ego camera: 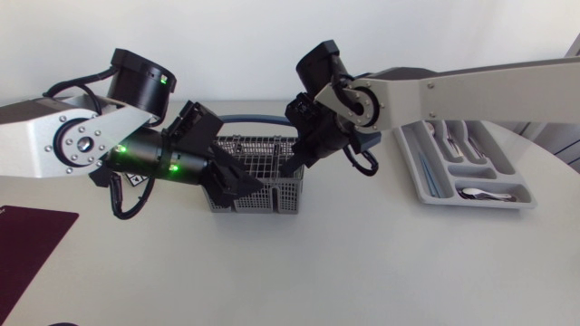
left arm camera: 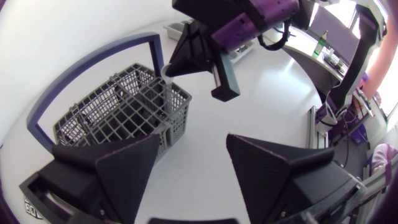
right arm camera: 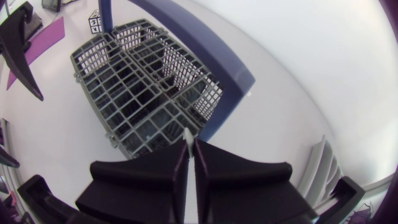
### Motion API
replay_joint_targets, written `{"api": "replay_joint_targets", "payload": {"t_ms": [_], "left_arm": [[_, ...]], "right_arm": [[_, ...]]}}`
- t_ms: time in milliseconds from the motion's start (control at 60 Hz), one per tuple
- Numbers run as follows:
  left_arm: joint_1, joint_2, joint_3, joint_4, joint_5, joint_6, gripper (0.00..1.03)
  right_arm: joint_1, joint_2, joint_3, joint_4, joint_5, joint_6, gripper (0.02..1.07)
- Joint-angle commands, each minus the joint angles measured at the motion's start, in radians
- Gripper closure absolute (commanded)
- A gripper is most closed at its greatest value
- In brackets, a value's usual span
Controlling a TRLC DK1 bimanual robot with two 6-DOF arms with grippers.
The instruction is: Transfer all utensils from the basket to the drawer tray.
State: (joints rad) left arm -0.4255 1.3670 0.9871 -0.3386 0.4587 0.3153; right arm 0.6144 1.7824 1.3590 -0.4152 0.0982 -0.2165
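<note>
My right gripper [right arm camera: 189, 152] pinched shut on a thin utensil [right arm camera: 188, 135] above the grey basket [right arm camera: 124, 81], my left gripper [left arm camera: 194, 142] spread wide at the basket's edge, drawer tray [ego camera: 419, 177] well apart

A grey grid-mesh basket [ego camera: 263, 187] with blue handle [ego camera: 249, 118], pale grey tray [ego camera: 424, 193], white table [ego camera: 362, 263], dark maroon mat [ego camera: 27, 244].

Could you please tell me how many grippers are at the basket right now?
2. The left gripper, fingers open, is at the left part of the basket. The right gripper, shut on a thin pale sliver, is over its right end. None seems hidden.
</note>
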Motion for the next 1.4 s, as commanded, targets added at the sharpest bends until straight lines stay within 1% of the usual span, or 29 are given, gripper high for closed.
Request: {"api": "replay_joint_targets", "payload": {"t_ms": [0,133,383,1017,1250,1383], "left_arm": [[0.004,0.015,-0.025,0.004,0.005,0.021,0.29],[0.002,0.023,-0.025,0.004,0.005,0.021,0.29],[-0.009,0.030,-0.025,0.004,0.005,0.021,0.29],[-0.018,0.032,-0.030,0.004,0.005,0.019,0.29],[-0.025,0.030,-0.024,0.004,0.005,0.019,0.29],[-0.041,0.029,-0.011,0.004,0.005,0.016,0.29]], "right_arm": [[0.005,-0.051,-0.032,-0.004,0.000,-0.001,1.00],[0.007,-0.087,-0.049,0.001,-0.008,-0.006,1.00],[0.011,-0.098,-0.054,0.010,-0.009,-0.006,1.00],[0.051,-0.192,-0.060,0.026,0.054,-0.061,1.00],[0.058,-0.259,-0.077,0.027,0.064,-0.087,1.00],[0.064,-0.331,-0.104,0.030,0.064,-0.107,1.00]]}}
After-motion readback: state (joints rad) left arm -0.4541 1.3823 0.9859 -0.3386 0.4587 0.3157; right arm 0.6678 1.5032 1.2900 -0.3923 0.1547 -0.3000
